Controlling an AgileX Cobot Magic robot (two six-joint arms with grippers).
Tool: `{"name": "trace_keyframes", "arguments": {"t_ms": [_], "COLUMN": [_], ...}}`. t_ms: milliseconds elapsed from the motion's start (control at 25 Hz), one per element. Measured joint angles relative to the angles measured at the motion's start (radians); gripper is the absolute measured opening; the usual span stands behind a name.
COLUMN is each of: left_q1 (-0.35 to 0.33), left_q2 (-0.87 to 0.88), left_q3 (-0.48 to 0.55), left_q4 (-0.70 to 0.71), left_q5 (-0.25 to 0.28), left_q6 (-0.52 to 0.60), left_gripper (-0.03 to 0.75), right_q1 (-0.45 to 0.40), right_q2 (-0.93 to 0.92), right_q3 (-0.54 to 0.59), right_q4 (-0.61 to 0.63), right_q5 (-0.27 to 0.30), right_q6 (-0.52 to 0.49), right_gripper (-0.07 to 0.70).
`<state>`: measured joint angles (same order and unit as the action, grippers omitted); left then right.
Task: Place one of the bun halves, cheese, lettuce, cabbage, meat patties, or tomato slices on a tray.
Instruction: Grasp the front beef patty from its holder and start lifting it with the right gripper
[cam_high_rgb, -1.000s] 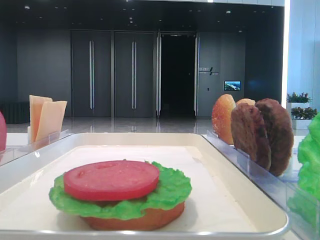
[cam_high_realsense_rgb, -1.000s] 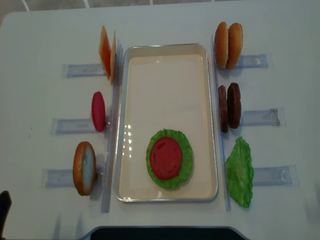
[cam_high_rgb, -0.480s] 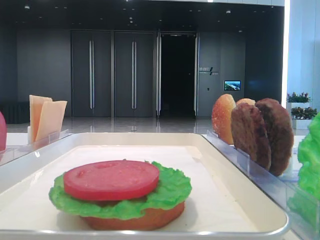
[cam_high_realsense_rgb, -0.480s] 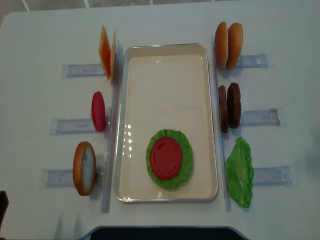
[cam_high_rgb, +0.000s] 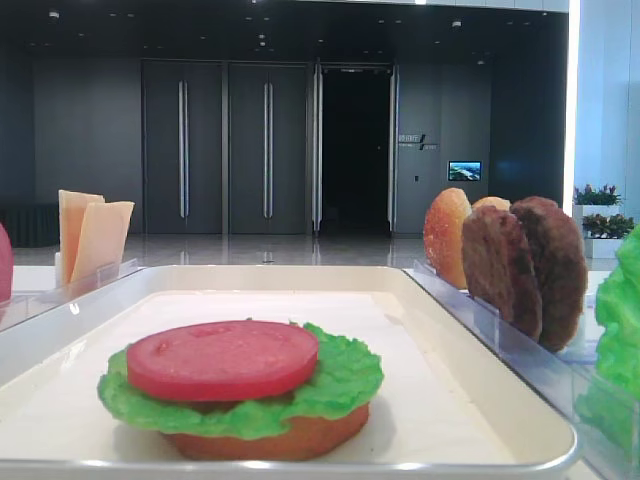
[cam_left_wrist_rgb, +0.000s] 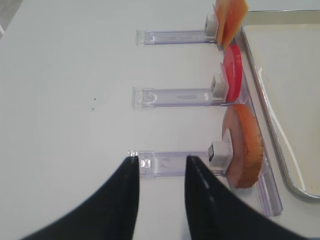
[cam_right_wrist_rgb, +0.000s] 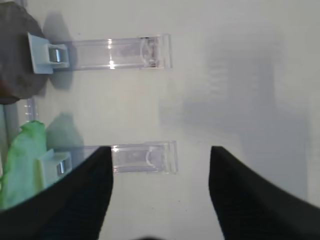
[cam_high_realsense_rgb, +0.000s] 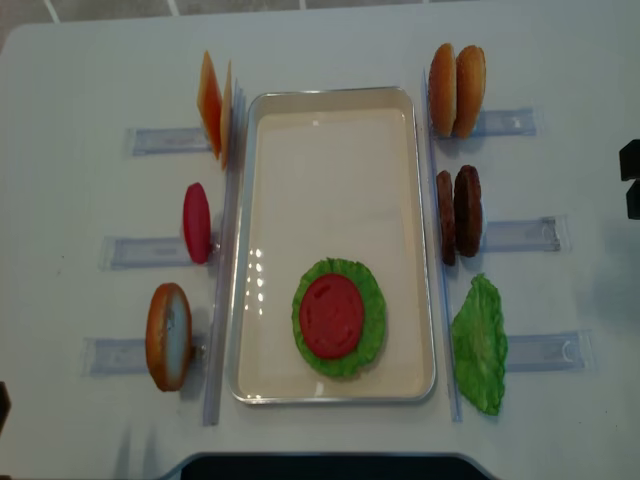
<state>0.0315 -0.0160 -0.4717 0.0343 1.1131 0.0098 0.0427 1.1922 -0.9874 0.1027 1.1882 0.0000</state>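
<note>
Partial burger stack on tray; both end effectors empty, off to the sides of the table.

The tray (cam_high_realsense_rgb: 335, 140) lies mid-table with a bun base (cam_high_rgb: 270, 440), a lettuce leaf (cam_high_realsense_rgb: 372, 320) and a tomato slice (cam_high_realsense_rgb: 331, 316) stacked at its near end. Remaining items stand on edge in clear racks (cam_high_realsense_rgb: 520, 234) beside the tray, presumably to offer an edge for grasping: meat patties (cam_high_realsense_rgb: 460, 215), bun halves (cam_high_realsense_rgb: 456, 90) and spare lettuce (cam_high_realsense_rgb: 480, 345) on the right; cheese (cam_high_realsense_rgb: 214, 105), tomato (cam_high_realsense_rgb: 197, 222) and a bun half (cam_high_realsense_rgb: 168, 336) on the left. Left end effector (cam_left_wrist_rgb: 161, 172): fingers moderately apart, holding nothing, off to the left of the bun rack. Right end effector (cam_right_wrist_rgb: 160, 160): fingers wide apart, empty, out to the right of the meat patty rack.
</note>
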Motion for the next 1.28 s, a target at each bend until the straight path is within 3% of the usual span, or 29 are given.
{"name": "trace_keyframes", "arguments": {"t_ms": [200, 360, 480, 680, 960, 1280], "left_q1": [0.0, 0.0, 0.0, 0.0, 0.0, 0.0], "left_q2": [0.0, 0.0, 0.0, 0.0, 0.0, 0.0], "left_q3": [0.0, 0.0, 0.0, 0.0, 0.0, 0.0], "left_q4": [0.0, 0.0, 0.0, 0.0, 0.0, 0.0], "left_q5": [0.0, 0.0, 0.0, 0.0, 0.0, 0.0], "left_q6": [0.0, 0.0, 0.0, 0.0, 0.0, 0.0], "left_gripper": [0.172, 0.118, 0.093, 0.071, 0.043, 0.001], "right_q1": [0.142, 0.283, 0.376, 0.509, 0.606, 0.619], "right_q2": [0.0, 0.001, 0.017, 0.098, 0.209, 0.317], "right_q3": [0.0, -0.001, -0.008, -0.064, -0.132, -0.145], "right_q4": [-0.001, -0.001, -0.001, -0.001, -0.001, -0.014], "right_q5": [-0.042, -0.113, -0.155, -0.173, -0.223, -0.285], "right_q6": [0.147, 0.277, 0.346, 0.402, 0.409, 0.411], "right_gripper": [0.433, 0.433, 0.433, 0.433, 0.433, 0.433]}}
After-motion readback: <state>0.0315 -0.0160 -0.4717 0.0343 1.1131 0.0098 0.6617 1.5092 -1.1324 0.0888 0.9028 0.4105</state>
